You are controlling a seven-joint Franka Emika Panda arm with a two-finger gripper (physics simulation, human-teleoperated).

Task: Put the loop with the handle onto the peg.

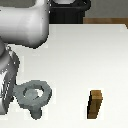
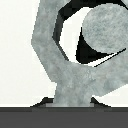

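Loop with the handle point(image 1: 34, 96) first: it is raised off the white tabletop point(image 1: 80, 55) near the exterior view's lower left, its grey ring set around the peg point(image 1: 33, 93), whose round top shows inside the hole. In the wrist view the loop point(image 2: 52, 45) fills most of the picture, the peg's point(image 2: 102, 30) pale round face sits off-centre in the hole, close against one side of the rim, with a dark crescent of gap on the other side. The stub handle point(image 2: 75, 85) runs from the ring toward the dark band at the edge of my wrist view, which is where my hand must be, but no fingers show there, and in the exterior view my arm point(image 1: 22, 25) covers the spot, so I cannot tell whether my hand grips the handle or stands apart from it. In the exterior view the handle point(image 1: 36, 112) points toward the left edge. Well apart, toward the exterior view's right, a brown wooden block point(image 1: 94, 104) stands upright on the tabletop.
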